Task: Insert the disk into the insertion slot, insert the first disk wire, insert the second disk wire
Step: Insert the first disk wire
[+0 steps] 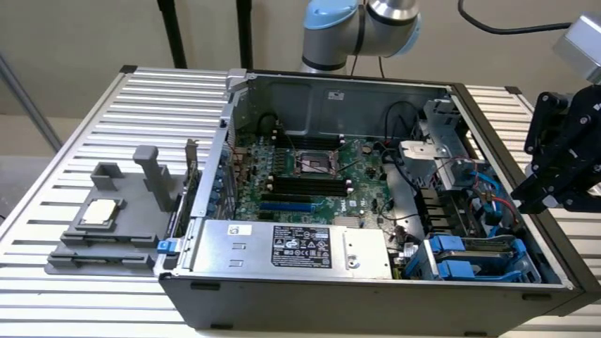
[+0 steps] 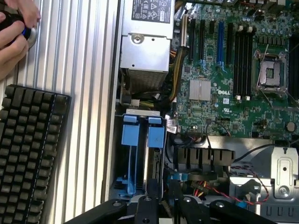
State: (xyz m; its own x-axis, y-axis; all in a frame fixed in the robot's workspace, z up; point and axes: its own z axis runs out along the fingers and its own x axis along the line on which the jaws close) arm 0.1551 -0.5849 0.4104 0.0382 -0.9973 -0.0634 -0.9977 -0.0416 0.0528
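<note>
The drive cage (image 1: 474, 260) with blue plastic fittings stands in the near corner of the open computer case, at the exterior view's right. A blue carrier frame (image 2: 142, 133) with a silver-grey disk (image 2: 153, 163) stands in the insertion slot (image 2: 140, 186). Thin blue cables (image 1: 488, 186) and a red wire (image 1: 508, 204) hang loose beside the cage. A blue connector (image 2: 175, 176) lies just past the cage. My black gripper (image 1: 531, 201) hovers over the case's rim, above and beside the cage. It is open (image 2: 166, 211) and holds nothing.
The silver labelled power-supply box (image 1: 291, 246) and the motherboard (image 1: 300, 176) take up the rest of the case. A grey fixture (image 1: 108, 218) sits on the slatted table (image 1: 150, 105). A keyboard (image 2: 28, 154) lies beside the case, and a person's hand (image 2: 11, 35) rests near it.
</note>
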